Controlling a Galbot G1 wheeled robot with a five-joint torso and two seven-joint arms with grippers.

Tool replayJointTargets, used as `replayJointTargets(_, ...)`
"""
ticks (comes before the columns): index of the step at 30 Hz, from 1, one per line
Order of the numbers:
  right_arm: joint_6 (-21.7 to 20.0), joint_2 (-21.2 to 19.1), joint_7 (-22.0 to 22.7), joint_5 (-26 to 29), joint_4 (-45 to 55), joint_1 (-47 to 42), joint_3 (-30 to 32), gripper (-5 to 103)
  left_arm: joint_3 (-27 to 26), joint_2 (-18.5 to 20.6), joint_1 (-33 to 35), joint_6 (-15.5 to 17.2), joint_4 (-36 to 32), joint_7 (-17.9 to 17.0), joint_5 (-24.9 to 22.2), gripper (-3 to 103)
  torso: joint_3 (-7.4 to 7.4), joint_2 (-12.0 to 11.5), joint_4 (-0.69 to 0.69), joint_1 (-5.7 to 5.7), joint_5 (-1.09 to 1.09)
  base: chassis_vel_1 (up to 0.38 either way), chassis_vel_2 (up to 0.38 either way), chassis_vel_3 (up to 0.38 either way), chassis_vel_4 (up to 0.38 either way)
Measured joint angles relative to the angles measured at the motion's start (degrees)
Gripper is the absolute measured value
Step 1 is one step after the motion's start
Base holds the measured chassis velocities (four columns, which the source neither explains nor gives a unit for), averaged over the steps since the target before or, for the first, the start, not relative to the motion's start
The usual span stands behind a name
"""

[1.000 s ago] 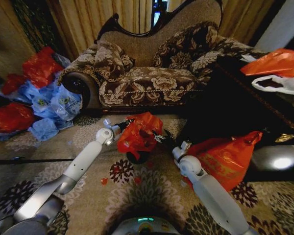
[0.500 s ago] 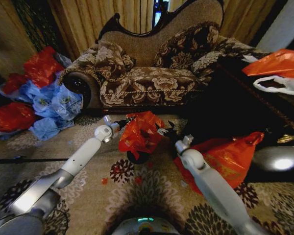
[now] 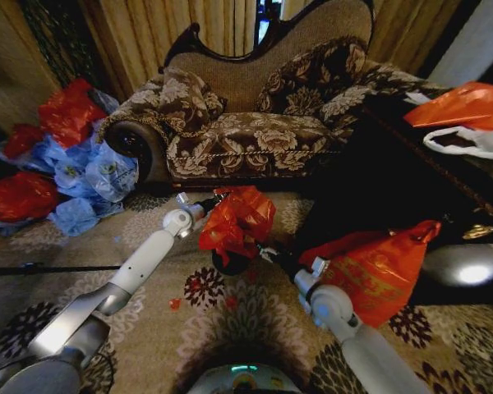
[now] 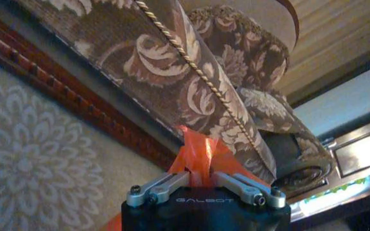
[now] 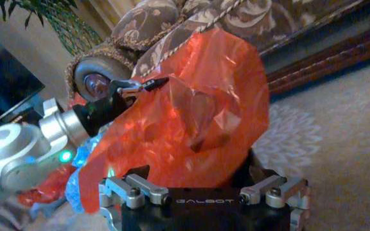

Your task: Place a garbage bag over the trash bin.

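Draping over trash bin [image 3: 230, 263]: garbage bag [image 3: 237, 220], thin, light, slippery film; hem pinched by left gripper [image 3: 212, 200]; right gripper [image 3: 267, 254] spread beside the bag.

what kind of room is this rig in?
Most likely a home living room: an ornate floral sofa against curtains, with a patterned carpet underfoot. Filled plastic bags lie piled beside the sofa.

The garbage bag [image 3: 237, 223] is thin red plastic, glossy and full of wrinkles. The trash bin [image 3: 230, 263] looks smooth and black. The sofa [image 3: 255, 123] has woven cloth with flower pattern and a twisted cord edge. The carpet [image 3: 230, 320] is matt and soft.
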Motion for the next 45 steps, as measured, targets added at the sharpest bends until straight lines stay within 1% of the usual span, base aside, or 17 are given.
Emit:
replayJointTargets(4,-1.3,1.46,1.54,3.19,-1.84,3.5,-2.84,100,-1.35,0.7,1.76,-0.18,-1.4,-0.19,-1.5,0,0.0,0.0,0.02,0.0,0.0,0.0,0.0,0.0,0.0)
replayJointTargets(6,-1.72,3.31,3.12,4.13,-5.16,6.12,-4.88,100,-2.22,0.7,2.98,-0.45,-1.97,-0.18,-2.08,0,0.01,0.0,0.02,0.0,-0.02,0.0,0.0,0.0,0.0)
replayJointTargets(8,-1.45,4.47,3.63,3.84,-7.42,7.48,-5.82,101,-2.72,0.64,3.7,-0.57,-2.25,-0.15,-2.35,0,0.01,0.0,0.0,0.0,0.01,0.0,0.0,0.0,0.0)
replayJointTargets(10,-0.15,6.87,4.73,2.15,-11.79,10.61,-6.84,94,-3.16,0.54,4.62,-0.68,-2.55,-0.1,-2.53,0,0.01,-0.01,0.02,0.0,-0.02,0.0,0.0,0.0,0.0)
replayJointTargets(12,0.34,7.54,5.09,1.57,-12.91,11.52,-7.01,94,-3.3,0.54,4.79,-0.74,-2.6,-0.07,-2.56,0,0.01,-0.01,0.01,0.0,-0.01,0.0,0.0,0.0,0.0)
replayJointTargets(15,1.78,9.33,6.53,-0.33,-16.43,15.27,-7.32,80,-3.65,-0.02,4.88,-1.07,-2.38,0.19,-2.91,0,0.01,-0.01,0.02,0.0,-0.01,0.0,0.0,0.0,0.0)
replayJointTargets(16,1.78,9.33,6.53,-0.33,-16.43,15.27,-7.32,80,-3.65,-0.02,4.88,-1.07,-2.38,0.19,-2.91,0,0.01,-0.01,0.02,0.0,-0.01,0.0,0.0,0.0,0.0)
replayJointTargets(19,3.48,9.74,6.48,-3.17,-18.7,16.79,-7.41,63,-3.75,-0.97,4.32,-1.63,-1.19,0.53,-2.99,0,0.01,-0.01,0.0,0.01,0.0,0.0,0.0,0.0,0.0)
replayJointTargets(21,4.06,9.95,6.47,-4.05,-19.29,17.07,-7.4,63,-3.81,-1.28,4.18,-1.81,-0.76,0.67,-2.99,0,0.01,-0.01,0.0,0.0,0.0,0.0,0.0,0.0,0.0)
replayJointTargets(25,7.94,11.72,5.96,-10.36,-23.44,18.33,-7.18,41,-3.9,-2.62,3.77,-2.95,1.56,1.61,-2.77,0,0.01,-0.01,0.0,0.01,0.0,0.0,0.0,0.0,0.0)
replayJointTargets(26,7.94,11.72,5.96,-10.36,-23.44,18.33,-7.18,41,-3.9,-2.62,3.77,-2.95,1.56,1.61,-2.77,0,0.01,-0.01,0.0,0.01,0.0,0.0,0.0,0.0,0.0)
replayJointTargets(28,10.19,13.14,5.82,-12.78,-25.49,18.9,-7.07,35,-3.97,-3.63,3.38,-3.48,3.1,2.27,-2.51,0,0.01,-0.01,0.01,0.01,0.0,0.0,0.0,0.0,0.0)
replayJointTargets(30,12.88,14.83,5.56,-14.67,-27.35,19.27,-7.06,24,-3.97,-4.56,2.9,-3.81,4.61,3.25,-2.1,0,0.01,-0.01,0.0,0.01,-0.01,0.0,0.0,0.0,0.0)
replayJointTargets(31,12.88,14.83,5.56,-14.67,-27.35,19.27,-7.06,24,-3.97,-4.56,2.9,-3.81,4.61,3.25,-2.1,0,0.01,-0.01,0.0,0.01,-0.01,0.0,0.0,0.0,0.0)
replayJointTargets(35,18.1,19.48,5.0,-16.77,-29.85,19.15,-7.08,3,-3.8,-6.71,0.98,-4.38,9.24,5.63,-0.4,0,0.01,-0.01,0.01,0.01,0.0,0.0,0.0,0.0,0.0)
replayJointTargets(43,22.24,20.97,3.96,-19.82,-31.46,19.43,-7.69,0,-3.75,-6.99,-0.34,-4.91,12.08,6.85,0.48,0,0.0,-0.01,0.0,0.0,0.0,0.0,0.0,0.0,0.0)
replayJointTargets(45,24.02,22.43,3.88,-20.99,-33.7,20.99,-7.47,0,-3.84,-6.89,-0.41,-5.32,12.35,7.37,0.31,0,0.0,-0.01,0.0,0.01,-0.01,0.0,0.0,0.0,0.0)
